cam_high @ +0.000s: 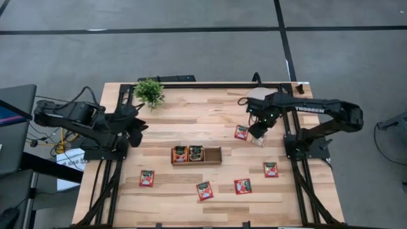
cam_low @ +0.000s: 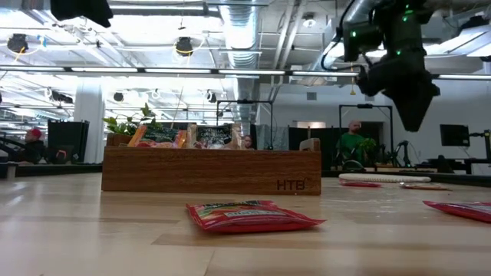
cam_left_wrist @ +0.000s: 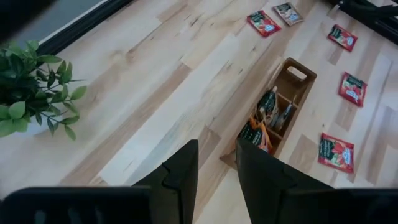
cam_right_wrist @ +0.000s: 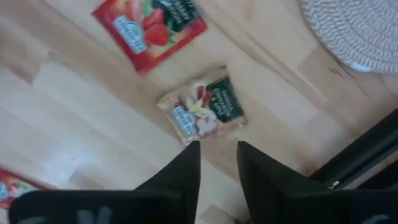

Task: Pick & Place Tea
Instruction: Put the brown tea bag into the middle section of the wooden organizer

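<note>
The right end effector [cam_right_wrist: 217, 163], fingers slightly parted and empty, hovers above a beige tea sachet [cam_right_wrist: 203, 111] near the bench's [cam_high: 191, 114] right edge, apparently not touching it.

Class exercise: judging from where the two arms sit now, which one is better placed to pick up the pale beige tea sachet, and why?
The right. Its gripper hangs open just above the pale beige sachet, beside a red sachet. The left gripper waits at the table's left edge, near the plant, far from any loose sachet.
</note>
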Robot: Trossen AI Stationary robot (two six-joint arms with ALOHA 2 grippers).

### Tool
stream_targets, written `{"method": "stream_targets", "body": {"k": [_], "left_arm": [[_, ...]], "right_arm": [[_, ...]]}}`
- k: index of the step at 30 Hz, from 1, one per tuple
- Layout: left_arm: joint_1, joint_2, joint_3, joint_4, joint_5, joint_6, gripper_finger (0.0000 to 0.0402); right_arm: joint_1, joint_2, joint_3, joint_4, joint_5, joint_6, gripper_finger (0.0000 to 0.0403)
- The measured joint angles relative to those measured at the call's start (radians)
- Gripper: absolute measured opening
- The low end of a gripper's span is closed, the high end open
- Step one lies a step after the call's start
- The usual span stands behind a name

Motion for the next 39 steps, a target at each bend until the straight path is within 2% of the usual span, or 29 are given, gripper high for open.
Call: {"method": "stream_targets", "body": {"k": [6,10,16,22,34,39], "left_arm": [[0.0,-0.006,-0.002,0.015,0.001,0.0,0.0099],[0.0,-0.004,-0.002,0.016,0.001,0.0,0.0099],[0.0,0.002,-0.002,0.025,0.0,0.001,0.0099],[0.0,0.003,-0.002,0.088,-0.011,0.024,0.0099],[0.0,0.031,-0.002,0.098,-0.019,0.018,0.0099],[0.0,0.053,-0.002,0.1,-0.019,0.018,0.0099]], "right_arm": [[-0.063,0.0,-0.045,0.029,-0.013,-0.025,0.0163],[-0.078,0.0,-0.098,0.07,-0.016,-0.035,0.0182],[-0.11,0.001,-0.189,0.138,-0.023,-0.007,0.0172],[-0.155,0.024,-0.223,0.198,-0.041,0.007,0.0163],[-0.163,0.285,-0.219,0.269,-0.078,-0.059,0.0173],[-0.165,0.326,-0.208,0.261,-0.087,-0.092,0.0167]]}}
